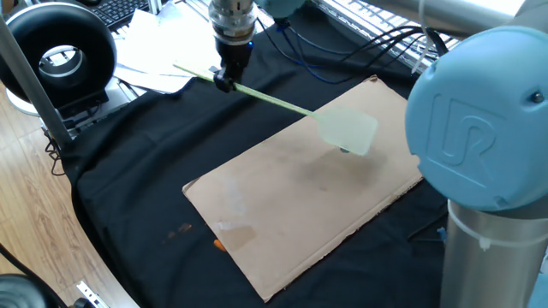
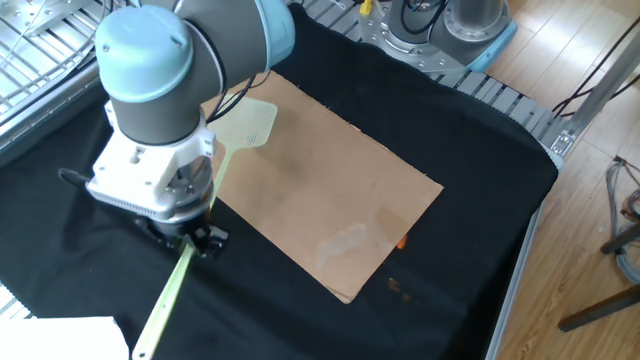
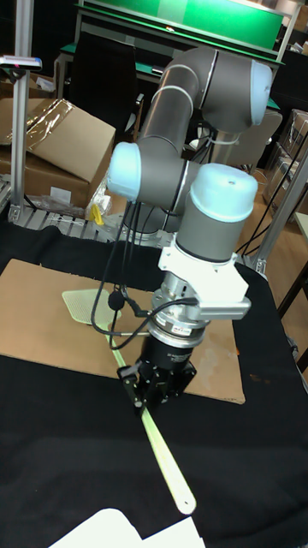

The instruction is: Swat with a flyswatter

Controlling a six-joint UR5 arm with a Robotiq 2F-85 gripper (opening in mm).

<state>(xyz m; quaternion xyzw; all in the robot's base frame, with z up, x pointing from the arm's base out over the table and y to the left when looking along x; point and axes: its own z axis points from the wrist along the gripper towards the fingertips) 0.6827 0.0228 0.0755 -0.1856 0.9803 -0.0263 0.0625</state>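
The claw [image 1: 225, 81] [image 2: 203, 240] [image 3: 137, 386] is clamped on the flyswatter [image 1: 278, 104] [image 2: 215, 185] [image 3: 128, 368], its fingers closed around the thin handle partway along. From the claw, the longer stretch of handle runs out over the cardboard sheet [image 1: 300, 201] [image 2: 330, 190] [image 3: 38, 321] to the mesh head [image 1: 348, 131] [image 2: 250, 123] [image 3: 87, 306]. In one fixed view the head appears slightly blurred and lifted, with a small dark spot on the cardboard showing just beneath its edge. The shorter, rounded handle end sticks out behind the claw over the black cloth [image 1: 128, 180] [image 2: 460, 150] [image 3: 239, 462] toward the white papers [image 1: 158, 56] [image 2: 60, 340] [image 3: 103, 531]. The claw itself hangs just beside the cardboard's edge, above the cloth. A black ring-shaped device [image 1: 60, 51] sits well apart from the claw, beyond the papers.
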